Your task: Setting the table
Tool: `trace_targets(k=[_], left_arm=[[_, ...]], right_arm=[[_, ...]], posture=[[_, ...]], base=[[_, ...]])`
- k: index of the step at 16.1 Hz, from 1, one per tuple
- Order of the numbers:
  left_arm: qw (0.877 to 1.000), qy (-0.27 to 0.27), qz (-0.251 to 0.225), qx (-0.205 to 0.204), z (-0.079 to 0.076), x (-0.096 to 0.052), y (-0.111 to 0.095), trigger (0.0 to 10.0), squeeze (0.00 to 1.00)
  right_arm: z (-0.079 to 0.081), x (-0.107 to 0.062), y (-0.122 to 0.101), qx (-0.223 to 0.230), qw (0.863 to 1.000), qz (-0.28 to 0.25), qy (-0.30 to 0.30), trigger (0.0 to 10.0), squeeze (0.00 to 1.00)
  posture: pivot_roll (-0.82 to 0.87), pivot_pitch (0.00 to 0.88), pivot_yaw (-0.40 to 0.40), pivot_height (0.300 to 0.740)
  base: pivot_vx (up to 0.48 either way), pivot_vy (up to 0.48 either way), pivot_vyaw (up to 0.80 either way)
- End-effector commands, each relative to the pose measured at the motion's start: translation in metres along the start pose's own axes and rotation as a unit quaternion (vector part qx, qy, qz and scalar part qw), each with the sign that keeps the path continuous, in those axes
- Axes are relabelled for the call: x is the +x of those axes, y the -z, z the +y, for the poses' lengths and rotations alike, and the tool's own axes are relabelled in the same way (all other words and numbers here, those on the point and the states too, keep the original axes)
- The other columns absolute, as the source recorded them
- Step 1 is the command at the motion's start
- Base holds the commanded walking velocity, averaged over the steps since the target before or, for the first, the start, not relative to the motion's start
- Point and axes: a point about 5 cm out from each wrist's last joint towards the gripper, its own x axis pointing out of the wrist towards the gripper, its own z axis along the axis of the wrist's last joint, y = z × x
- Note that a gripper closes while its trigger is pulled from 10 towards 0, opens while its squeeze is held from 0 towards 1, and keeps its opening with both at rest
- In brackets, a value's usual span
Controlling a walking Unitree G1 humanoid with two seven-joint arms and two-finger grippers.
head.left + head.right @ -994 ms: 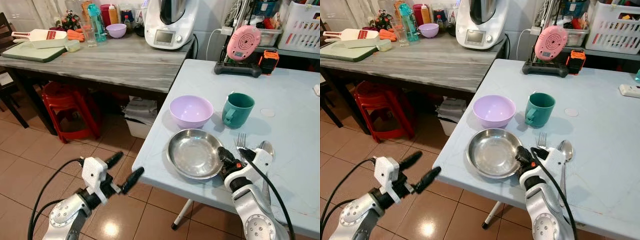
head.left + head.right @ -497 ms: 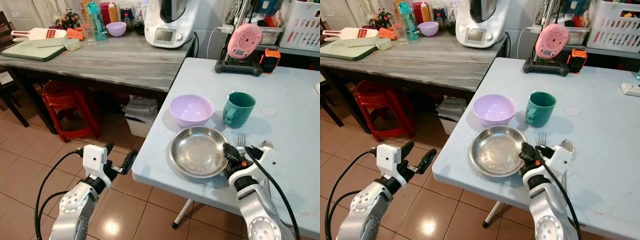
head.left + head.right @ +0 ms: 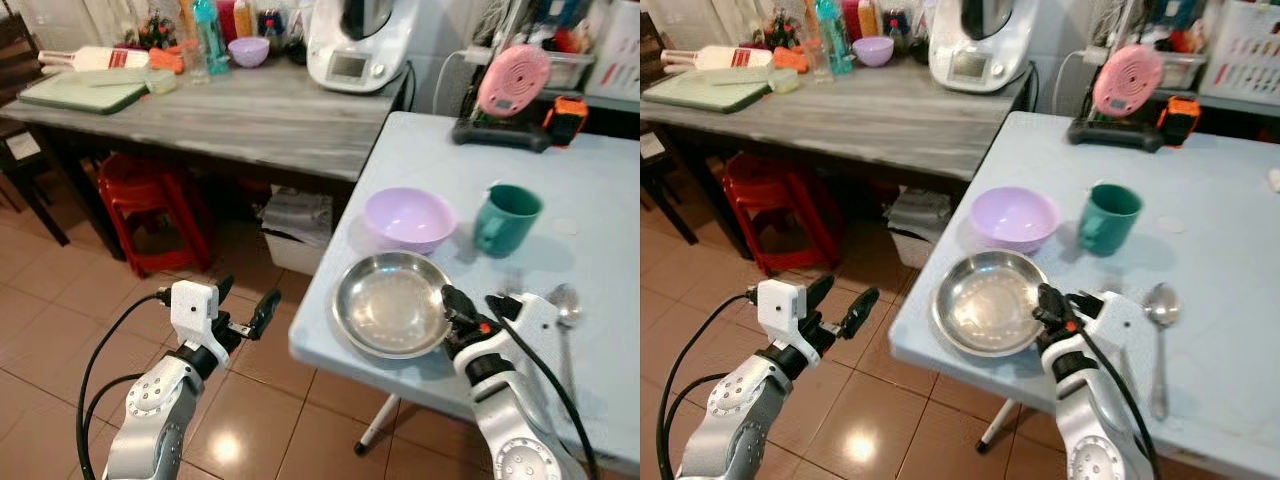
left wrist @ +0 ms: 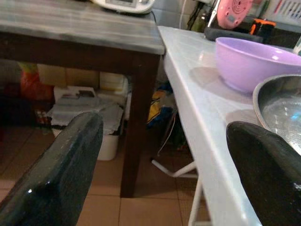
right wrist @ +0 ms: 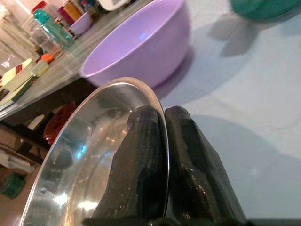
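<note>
With the right gripper [image 5: 164, 136] pinching the rim of the round shiny steel plate [image 3: 390, 305] beside the lilac plastic bowl [image 3: 410, 217], it should slide flat and slowly, while the left gripper [image 3: 243, 312] hangs open.

The right tool [image 3: 1045, 306] is pinching the rim of the steel plate [image 3: 388, 303] at the desk [image 3: 600, 215] edge. Behind the plate, the purple bowl [image 3: 410, 217] and green mug [image 3: 505, 219] are blocking passage. A spoon [image 3: 1160, 330] is lying just beside the tool. The left tool [image 3: 245, 308] is hanging over open floor [image 3: 60, 300], with its fingers spread.
</note>
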Motion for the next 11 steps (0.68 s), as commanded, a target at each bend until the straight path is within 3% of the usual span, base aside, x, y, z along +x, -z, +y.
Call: trace_targets(k=[1, 4, 8, 11], left_arm=[[1.0, 0.001, -0.005, 0.007, -0.0013, 0.0013, -0.0054, 10.0, 0.0], [1.0, 0.001, -0.004, 0.006, -0.0015, 0.0016, -0.0057, 10.0, 0.0], [1.0, 0.003, 0.001, 0.004, -0.0036, -0.0001, -0.0034, 10.0, 0.0], [1.0, 0.004, 0.004, 0.004, -0.0033, -0.0004, -0.0021, 10.0, 0.0]], right_arm=[[0.0009, -0.0023, -0.0021, -0.008, 1.0, -0.004, 0.002, 10.0, 0.0], [0.0005, -0.0014, -0.0018, -0.012, 1.0, -0.003, 0.003, 10.0, 0.0], [0.0006, -0.0004, -0.0004, -0.016, 1.0, -0.002, 0.005, 10.0, 0.0], [-0.0006, -0.0001, -0.0005, -0.02, 1.0, -0.006, 0.008, 10.0, 0.0]], posture=[[-0.05, 0.0, 0.056, 0.74], [-0.04, 0.0, 0.053, 0.74], [-0.04, 0.0, 0.053, 0.74], [-0.04, 0.0, 0.054, 0.74]], base=[[0.0, 0.337, 0.0], [0.0, 0.346, 0.0], [0.0, 0.374, -0.52], [0.0, 0.4, 0.0]])
